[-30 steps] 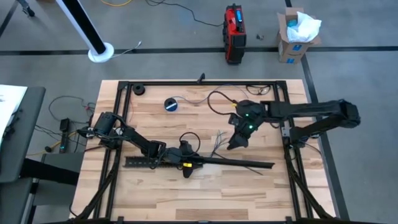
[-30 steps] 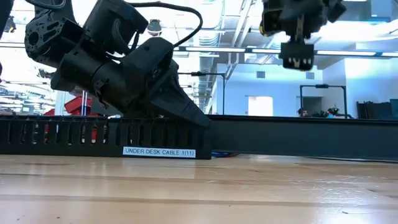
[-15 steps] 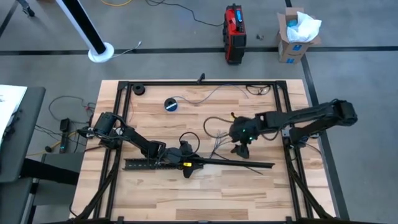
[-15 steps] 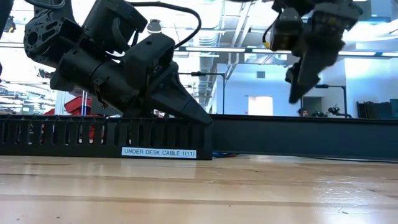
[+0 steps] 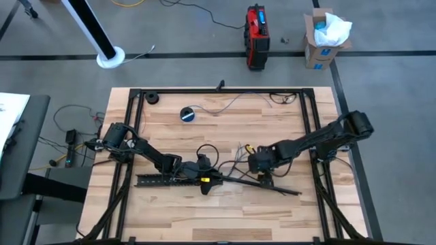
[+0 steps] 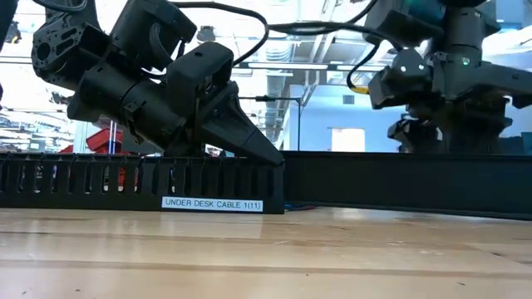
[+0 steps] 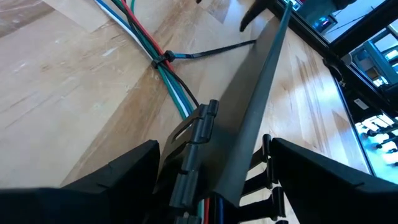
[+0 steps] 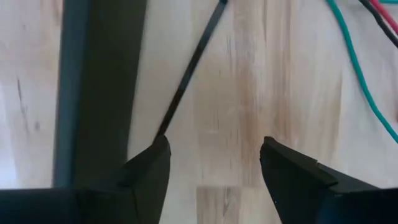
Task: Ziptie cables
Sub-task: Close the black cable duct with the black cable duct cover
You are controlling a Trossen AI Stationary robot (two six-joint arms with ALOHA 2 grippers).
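The cables (image 7: 140, 31), red, green, blue and white, lie bundled on the wooden table, a black zip tie (image 7: 163, 60) around them; they also show mid-table (image 5: 235, 158). The tie's thin tail (image 8: 186, 74) runs along the tabletop. A long black slotted duct (image 5: 170, 179) lies near the front. My left gripper (image 5: 204, 180) is shut on it. My right gripper (image 8: 211, 162) hangs open just above the table beside the duct's plain strip (image 8: 93, 93). The tail's free end lies by one fingertip (image 8: 155, 149); whether they touch, I cannot tell. My left gripper holds the slotted duct across its width (image 7: 211, 155), one finger on each long side. The fingers slant down from the table's left side and lie across the duct. The duct rests flat on the table.
A blue-and-black tape roll (image 5: 188, 113) and a small black ring (image 5: 152, 97) lie at the far left. A black rail frame (image 5: 218, 90) borders the table. Bare wood lies in front of the duct (image 5: 225, 211).
My right gripper has come down from well above the table and moved toward the near edge, ending low beside the duct's long strip. The cable loop has shifted with it toward the middle.
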